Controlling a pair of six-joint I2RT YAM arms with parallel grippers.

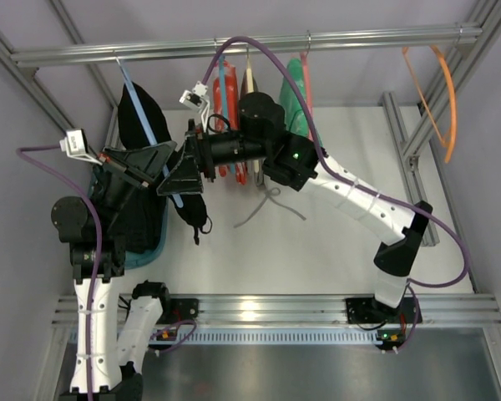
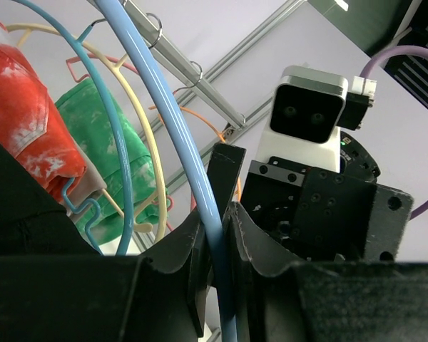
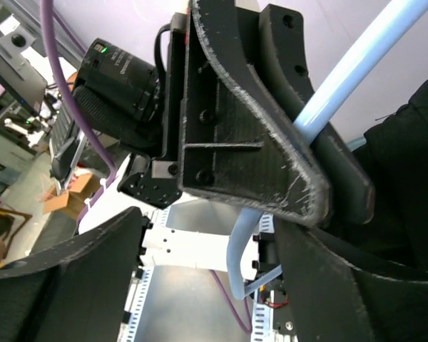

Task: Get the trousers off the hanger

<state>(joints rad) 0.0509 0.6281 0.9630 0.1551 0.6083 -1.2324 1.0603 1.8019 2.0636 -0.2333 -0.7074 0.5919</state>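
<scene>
The light blue hanger point(image 1: 147, 121) hangs from the rail point(image 1: 334, 38) at the left and slants down to the right. The black trousers point(image 1: 135, 113) drape behind it, with more black fabric point(image 1: 192, 213) hanging below its lower end. My left gripper point(image 1: 154, 167) is shut on the hanger's arm, and the blue bar point(image 2: 200, 178) runs between its closed jaws point(image 2: 217, 242). My right gripper point(image 1: 177, 173) is open and faces the left one at the same spot. In the right wrist view point(image 3: 207, 278) the wide jaws straddle the hanger point(image 3: 357, 60), with trouser fabric point(image 3: 414, 157) at the right.
A red garment point(image 1: 225, 109) on a blue hanger, a cream hanger point(image 1: 249, 83) and a green garment point(image 1: 296, 92) hang mid-rail. An orange hanger point(image 1: 438, 100) hangs far right. A teal basket point(image 1: 154, 246) sits below the trousers. A grey strip point(image 1: 267, 205) lies on the table.
</scene>
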